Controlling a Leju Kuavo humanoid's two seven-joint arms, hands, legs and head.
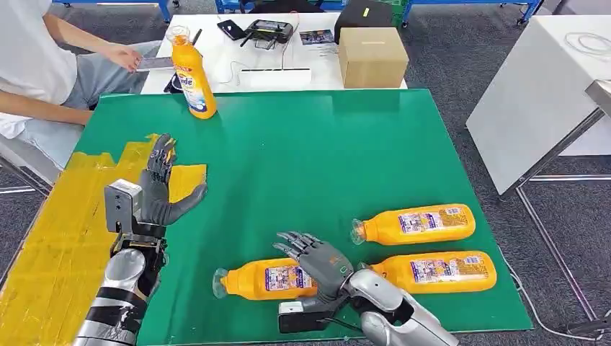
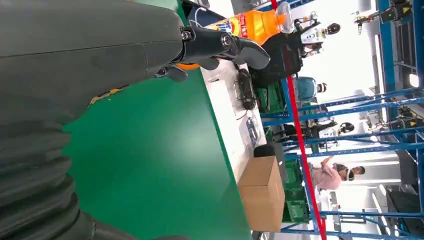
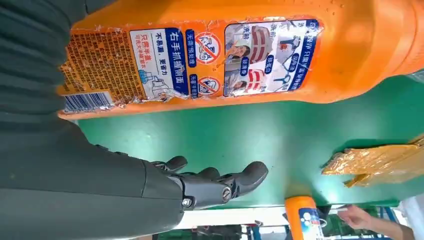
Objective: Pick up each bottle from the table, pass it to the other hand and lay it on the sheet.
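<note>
Three orange bottles lie on their sides on the green table. The nearest bottle lies under the right hand, whose fingers are spread above it; contact appears absent, though the head view is not conclusive. The other two bottles lie just beside it, to the right. A fourth, upright bottle stands at the far edge. The left hand is open, empty, above the yellow sheet. A person's hand rests near the white table.

Four orange bottles, one cardboard box
</note>
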